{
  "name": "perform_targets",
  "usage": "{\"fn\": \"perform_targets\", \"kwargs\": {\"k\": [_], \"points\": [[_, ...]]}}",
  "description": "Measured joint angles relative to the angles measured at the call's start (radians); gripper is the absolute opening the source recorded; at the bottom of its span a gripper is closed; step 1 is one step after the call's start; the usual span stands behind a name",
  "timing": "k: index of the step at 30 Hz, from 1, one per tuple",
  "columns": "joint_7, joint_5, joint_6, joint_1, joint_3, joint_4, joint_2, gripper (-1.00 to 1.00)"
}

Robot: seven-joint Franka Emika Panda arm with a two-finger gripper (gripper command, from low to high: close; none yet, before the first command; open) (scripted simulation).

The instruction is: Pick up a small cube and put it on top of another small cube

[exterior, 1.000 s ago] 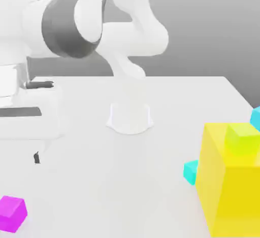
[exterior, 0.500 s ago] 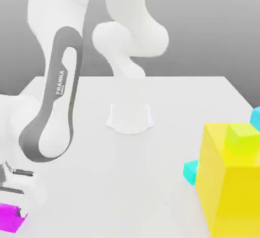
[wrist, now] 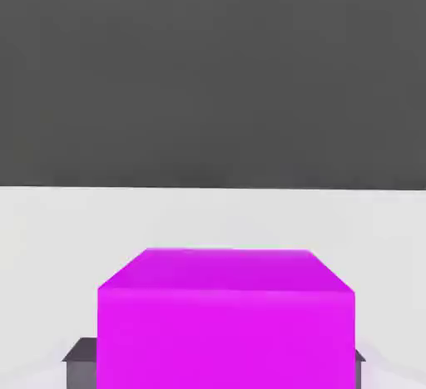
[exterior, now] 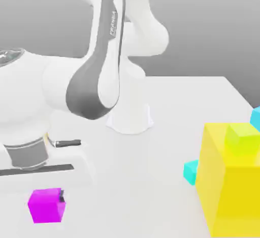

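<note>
At the near edge, on the exterior view's left, we are seeing the small magenta cube [exterior: 46,206] being clamped between the two fingertips of the Panda gripper [wrist: 225,364]. The grasp is looking done; the cube is apparently hanging clear of the tabletop [exterior: 144,181]. Across on the right, a small lime-green cube [exterior: 242,139] is resting on the big yellow cube [exterior: 238,196]; beyond, a small cyan cube [exterior: 191,172] is sitting. Carrying, stacking and releasing are remaining.

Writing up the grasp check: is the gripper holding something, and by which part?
Yes, the magenta cube, gripped by two opposite side faces between the gripper's fingertips.
</note>
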Motion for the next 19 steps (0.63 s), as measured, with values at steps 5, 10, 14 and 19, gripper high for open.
{"fn": "perform_targets", "kwargs": {"k": [5,10,14,19], "points": [[0.056,-0.069,-0.135,0.168,0.106,0.014,-0.138,-1.0],[0.15,-0.187,-0.291,0.363,0.192,0.036,-0.3,-1.0],[0.203,-0.255,-0.309,0.406,0.257,0.01,-0.356,-1.0],[0.208,-0.261,-0.212,0.409,0.264,-0.051,-0.322,1.0]]}}
